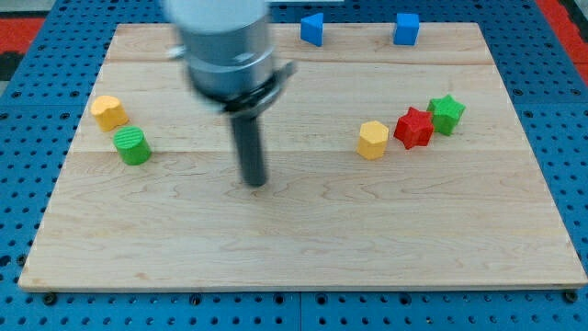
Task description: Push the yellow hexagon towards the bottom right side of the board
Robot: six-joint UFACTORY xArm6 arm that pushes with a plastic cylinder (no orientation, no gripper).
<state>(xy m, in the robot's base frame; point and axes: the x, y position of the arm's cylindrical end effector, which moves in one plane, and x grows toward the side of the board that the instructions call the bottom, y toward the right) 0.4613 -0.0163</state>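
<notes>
In motion, left of yellow hexagon (373, 140): my tip (254, 183)

On the wooden desk (303, 248), my tip (254, 182) is left of centre. Well to its right sits the yellow hexagon block (373, 140), with the red star block (414, 128) just beside it and the green star block (446, 114) touching that one further right. At the view's left, the yellow rounded block (109, 112) lies just above the green cylinder block (132, 145). Along the top edge, the blue triangular block (312, 28) lies left of the blue cube block (406, 28).

No text, labels, brands, numbers or signs are showing anywhere: nothing readable is appearing on the board (303, 239), on the coloured blocks, on the arm, or on the blue pegboard (28, 55) around it.
</notes>
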